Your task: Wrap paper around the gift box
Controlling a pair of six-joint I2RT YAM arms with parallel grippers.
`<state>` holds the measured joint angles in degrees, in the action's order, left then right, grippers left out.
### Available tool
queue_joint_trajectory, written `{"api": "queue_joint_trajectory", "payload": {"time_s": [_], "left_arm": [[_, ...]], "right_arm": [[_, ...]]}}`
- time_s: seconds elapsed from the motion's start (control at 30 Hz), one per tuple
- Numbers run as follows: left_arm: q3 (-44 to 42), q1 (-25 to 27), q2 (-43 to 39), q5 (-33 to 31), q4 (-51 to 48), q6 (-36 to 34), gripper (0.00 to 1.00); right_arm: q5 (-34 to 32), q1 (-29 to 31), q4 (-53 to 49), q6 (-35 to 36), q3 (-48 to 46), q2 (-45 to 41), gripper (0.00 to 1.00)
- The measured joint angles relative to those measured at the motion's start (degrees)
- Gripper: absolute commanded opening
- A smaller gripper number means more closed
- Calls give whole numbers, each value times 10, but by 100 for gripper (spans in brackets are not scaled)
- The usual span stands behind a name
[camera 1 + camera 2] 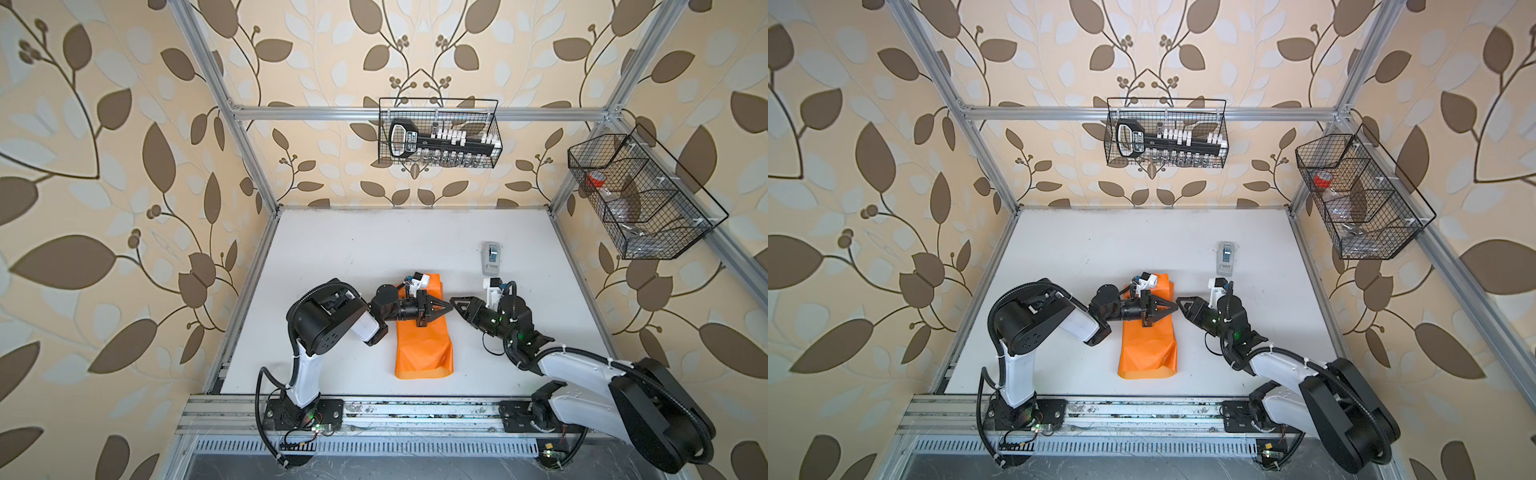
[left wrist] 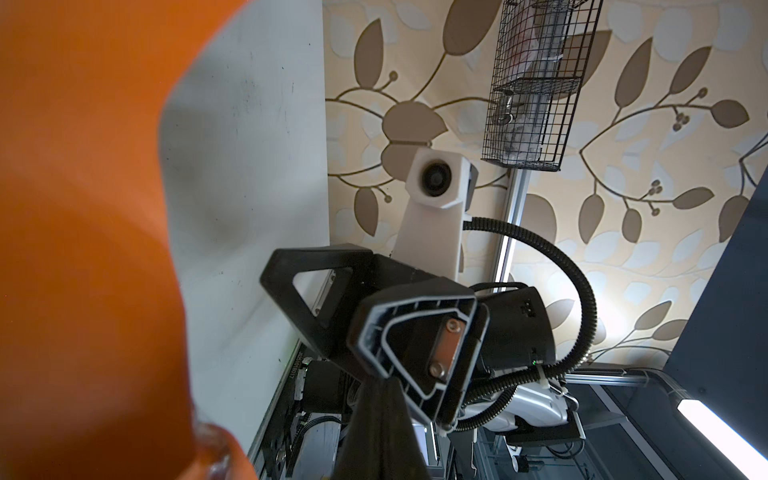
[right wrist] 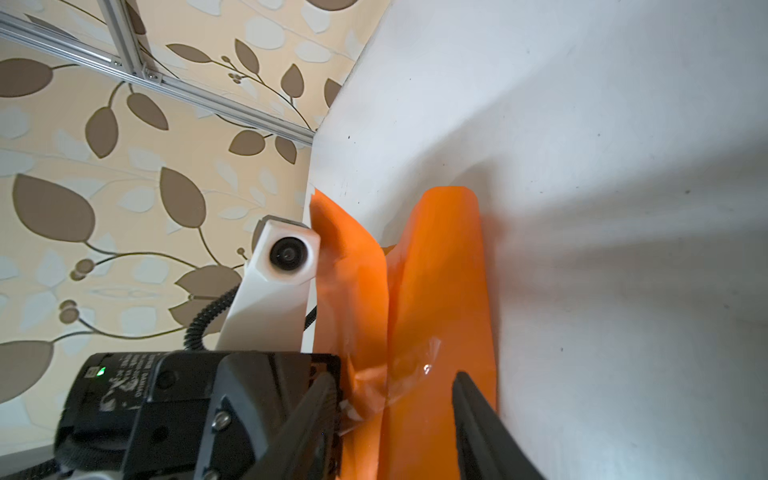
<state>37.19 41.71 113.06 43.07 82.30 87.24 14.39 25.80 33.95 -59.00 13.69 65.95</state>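
two sets of jaws are meeting almost tip to tip over the paper [image 1: 424, 345], which is lying on the worktop [image 1: 353, 257] folded into a long sleeve. the left jaws are closed with nothing showing between them and are lying across the sleeve's top, i judge to pin the overlapped flaps so the seam is not springing open. the right jaws are standing parted and empty just off the sleeve's edge. in the right wrist view a clear strip [image 3: 411, 374], tape by the look, is bridging the seam between them, so they seem placed for pressing it on.

the gift box is not showing anywhere. i judge it to be sitting inside the sleeve, somewhere under the left jaws. the sleeve's ends are still lying unfolded.

beyond the right jaws, apart from them, a grey tape dispenser [image 1: 491, 257] is standing.

far behind both jaws a wire basket [image 1: 438, 99] is holding a black-handled rack [image 1: 444, 143] of white pieces. a second basket [image 1: 648, 237], off to the right jaws' side, is holding something red [image 1: 597, 179] and clear items i cannot name.
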Motion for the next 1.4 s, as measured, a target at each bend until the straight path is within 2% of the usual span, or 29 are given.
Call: {"api": "queue_joint_trajectory", "payload": {"time_s": [0.2,0.47,0.77,1.13,1.4], "left_arm": [[0,0,0,0,0,0,0],[0,0,0,0,0,0,0],[0,0,0,2,0,0,0],[0,0,0,4,0,2,0],[2,0,0,3,-2,4,0]], "right_arm": [[17,1,-4,7,0,33,50],[57,13,104,-25,-3,138,51],[47,31,143,-39,-3,145,52],[31,53,193,-50,-3,205,49],[21,60,226,-55,-17,215,51]]}}
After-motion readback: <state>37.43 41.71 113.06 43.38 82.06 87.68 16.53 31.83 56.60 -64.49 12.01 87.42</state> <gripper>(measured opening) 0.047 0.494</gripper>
